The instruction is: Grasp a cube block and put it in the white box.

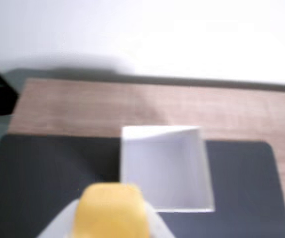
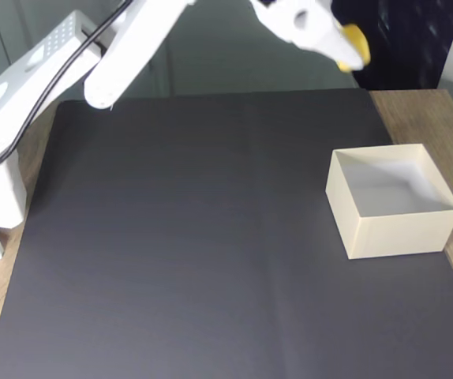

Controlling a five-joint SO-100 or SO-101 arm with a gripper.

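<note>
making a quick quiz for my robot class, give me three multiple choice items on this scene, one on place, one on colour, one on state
1. Where is the small bright yellow cube block?
A. inside the box
B. held in the air by the white gripper
C. lying on the mat

2. What colour is the mat under the square cream-white open box?
A. dark grey
B. green
C. red

3. What does the box hold?
A. two cubes
B. a lid
C. nothing

Answers: 1 B, the fixed view shows the cube at the arm's tip, high above the mat. 2 A, both views show a dark grey mat on the wooden table. 3 C, its bare floor shows in both views.
</note>
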